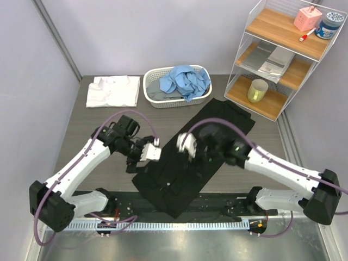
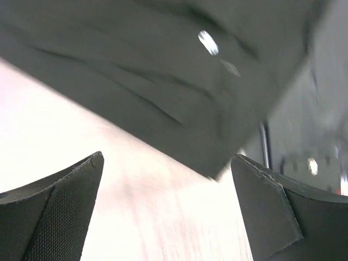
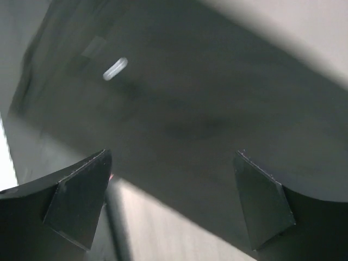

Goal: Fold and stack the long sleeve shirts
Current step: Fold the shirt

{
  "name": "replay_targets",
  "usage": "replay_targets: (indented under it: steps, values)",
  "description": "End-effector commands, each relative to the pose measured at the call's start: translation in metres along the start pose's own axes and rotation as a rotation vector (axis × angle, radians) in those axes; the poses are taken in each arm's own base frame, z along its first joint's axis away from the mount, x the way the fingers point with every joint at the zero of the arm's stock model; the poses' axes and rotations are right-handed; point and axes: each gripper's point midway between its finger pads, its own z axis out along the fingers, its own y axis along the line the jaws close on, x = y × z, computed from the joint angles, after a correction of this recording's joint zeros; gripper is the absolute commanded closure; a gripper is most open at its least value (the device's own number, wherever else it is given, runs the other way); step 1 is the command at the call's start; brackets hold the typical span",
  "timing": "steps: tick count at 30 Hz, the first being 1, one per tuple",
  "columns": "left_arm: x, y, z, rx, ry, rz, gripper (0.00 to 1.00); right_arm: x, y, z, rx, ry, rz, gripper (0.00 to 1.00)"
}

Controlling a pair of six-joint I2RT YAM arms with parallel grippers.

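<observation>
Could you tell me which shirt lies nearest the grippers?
The black shirt, spread out directly beneath them; the white shirt and the light blue shirt lie farther back.

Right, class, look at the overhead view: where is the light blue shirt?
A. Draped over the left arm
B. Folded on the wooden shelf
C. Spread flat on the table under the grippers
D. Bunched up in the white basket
D: the light blue shirt lies crumpled inside the white basket at the far side of the table; the cloth spread under the grippers is the black shirt.
</observation>
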Motion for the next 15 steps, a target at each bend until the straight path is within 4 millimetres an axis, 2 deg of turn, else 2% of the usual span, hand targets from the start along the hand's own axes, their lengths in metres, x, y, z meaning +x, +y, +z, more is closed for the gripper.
replay_targets:
  steps: [1,2,3,5,6,11,12,13,14,15]
  values:
    - [0.048,-0.058,0.007,0.221,-0.009,0.187,0.00,0.018,0.060,0.026,-0.110,0.050,-0.288,0.06]
    - [0.055,-0.055,0.009,0.216,-0.023,0.264,0.00,0.013,0.069,0.032,-0.127,0.027,-0.331,0.07]
    - [0.059,-0.054,0.012,0.212,-0.031,0.280,0.01,0.014,0.092,0.037,-0.187,0.018,-0.396,0.10]
    - [0.071,-0.055,0.020,0.250,-0.046,0.309,0.04,0.021,0.110,0.050,-0.226,0.019,-0.469,0.14]
    - [0.074,-0.057,0.021,0.275,-0.048,0.309,0.09,0.029,0.128,0.054,-0.266,0.025,-0.515,0.18]
    - [0.088,-0.060,0.026,0.371,-0.082,0.321,0.21,0.031,0.163,0.069,-0.323,-0.023,-0.611,0.26]
    - [0.090,-0.059,0.027,0.368,-0.083,0.351,0.22,0.040,0.168,0.070,-0.345,-0.018,-0.620,0.29]
    - [0.093,-0.064,0.031,0.374,-0.089,0.350,0.22,0.038,0.177,0.070,-0.360,-0.046,-0.639,0.30]
    - [0.094,-0.058,0.034,0.348,-0.087,0.375,0.24,0.043,0.182,0.070,-0.374,-0.049,-0.661,0.32]
    - [0.095,-0.058,0.037,0.340,-0.095,0.380,0.25,0.055,0.187,0.071,-0.392,-0.036,-0.675,0.33]
